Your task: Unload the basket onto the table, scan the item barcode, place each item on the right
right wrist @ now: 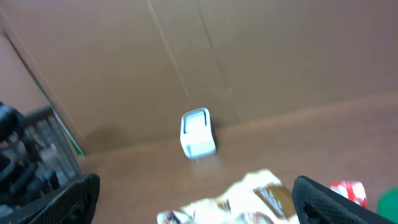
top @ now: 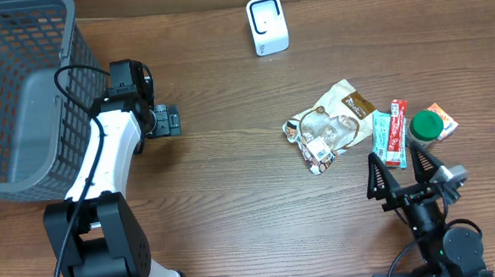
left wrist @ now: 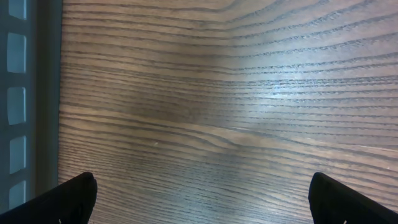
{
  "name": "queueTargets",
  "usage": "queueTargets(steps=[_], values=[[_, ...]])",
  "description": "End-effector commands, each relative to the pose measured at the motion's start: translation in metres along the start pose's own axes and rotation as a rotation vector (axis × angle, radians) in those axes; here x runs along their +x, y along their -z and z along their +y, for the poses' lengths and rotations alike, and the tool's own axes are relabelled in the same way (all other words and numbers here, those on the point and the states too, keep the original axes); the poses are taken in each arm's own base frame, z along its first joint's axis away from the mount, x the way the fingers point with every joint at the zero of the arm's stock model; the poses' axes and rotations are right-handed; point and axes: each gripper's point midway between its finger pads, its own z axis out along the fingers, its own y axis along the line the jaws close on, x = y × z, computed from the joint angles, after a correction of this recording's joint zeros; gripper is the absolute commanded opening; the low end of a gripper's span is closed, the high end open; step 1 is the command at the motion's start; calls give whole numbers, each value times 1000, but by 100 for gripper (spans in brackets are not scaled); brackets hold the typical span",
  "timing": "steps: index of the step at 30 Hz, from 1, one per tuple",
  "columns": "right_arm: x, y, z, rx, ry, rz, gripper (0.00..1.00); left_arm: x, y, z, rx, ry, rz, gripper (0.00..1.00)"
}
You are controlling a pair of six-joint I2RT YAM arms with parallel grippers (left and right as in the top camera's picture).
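Observation:
A white barcode scanner (top: 267, 25) stands upright at the back of the wooden table; the right wrist view shows the scanner (right wrist: 198, 132) against a cardboard wall. A crinkled snack bag (top: 330, 126) with a white label lies right of centre, and its far part (right wrist: 249, 196) shows blurred low in the right wrist view. My right gripper (top: 393, 155) is open just in front of the packets, fingers pointing towards the bag, holding nothing (right wrist: 196, 186). My left gripper (top: 177, 121) is open beside the basket, over bare wood (left wrist: 202, 186).
A grey mesh basket (top: 16, 91) fills the back left corner. Right of the bag lie a teal packet (top: 382, 136), a red packet (top: 396, 131), a green-lidded item (top: 424, 127) and an orange packet (top: 442, 118).

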Motion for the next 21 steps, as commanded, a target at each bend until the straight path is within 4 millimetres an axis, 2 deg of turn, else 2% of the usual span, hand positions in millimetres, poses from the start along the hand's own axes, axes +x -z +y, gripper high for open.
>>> queueTargets(steps=[1,3,21], values=[[15,0,-7,20,68,52,100,-6,4,0,8,12,-17,100],[25,1,-11,35,87,96,100,-6,4,0,8,12,-17,100],[25,1,-11,35,107,95,100,-6,4,0,8,12,-17,100]])
